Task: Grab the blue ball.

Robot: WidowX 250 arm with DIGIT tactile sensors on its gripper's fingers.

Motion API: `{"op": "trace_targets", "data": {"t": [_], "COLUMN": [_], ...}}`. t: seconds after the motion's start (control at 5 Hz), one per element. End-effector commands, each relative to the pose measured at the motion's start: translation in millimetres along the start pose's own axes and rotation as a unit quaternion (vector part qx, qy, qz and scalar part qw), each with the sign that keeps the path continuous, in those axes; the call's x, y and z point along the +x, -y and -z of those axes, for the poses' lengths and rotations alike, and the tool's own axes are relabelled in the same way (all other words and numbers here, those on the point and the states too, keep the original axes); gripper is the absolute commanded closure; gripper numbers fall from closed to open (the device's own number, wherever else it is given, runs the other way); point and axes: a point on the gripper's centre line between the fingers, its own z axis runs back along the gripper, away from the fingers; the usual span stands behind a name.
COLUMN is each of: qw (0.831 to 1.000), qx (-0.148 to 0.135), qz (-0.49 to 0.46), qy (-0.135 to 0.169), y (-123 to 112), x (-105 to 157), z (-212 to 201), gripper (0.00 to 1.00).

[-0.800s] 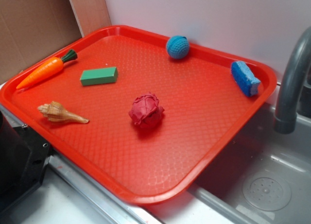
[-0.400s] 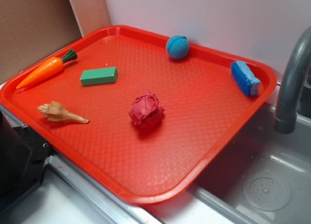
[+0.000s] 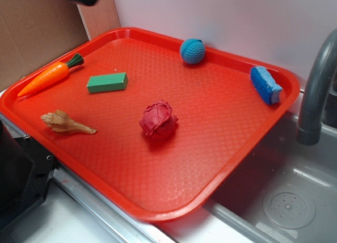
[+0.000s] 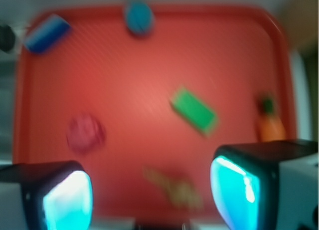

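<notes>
1. Since 0.4 s back, only my gripper (image 4: pixel 149 195) edged into the exterior view's top-left; it's wide open, empty.
2. Blue ball (image 3: pixel 192 51) sits at the tray's (image 3: pixel 158 214) far rim: probably light, squishy yarn, so I'd pinch across its middle.
3. Tray also holds carrot (image 3: pixel 46 78), green block (image 3: pixel 107 82), shell (image 3: pixel 66 123), red lump (image 3: pixel 158 119), sponge (image 3: pixel 265 84).

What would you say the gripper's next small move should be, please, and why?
Probably a move across the tray toward the blue ball, staying high. The wrist view shows the gripper open and well above the tray, with the ball far off by the opposite rim, and nothing between its fingers. The green block lies roughly between, so descending should wait.
</notes>
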Motion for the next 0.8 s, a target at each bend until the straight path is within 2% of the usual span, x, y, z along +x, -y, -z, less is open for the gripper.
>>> {"op": "trace_targets", "data": {"t": [0.0,0.4,0.6], "qw": [0.999,0.999,1.000], "qx": [0.022,0.022,0.021], "qz": [-0.008,-0.008,0.011], "qy": [0.027,0.027,0.018], "y": [-6,-6,-6], "x": [19,19,45], "z": [5,5,39], "gripper": [0.00,0.00,0.00]}}
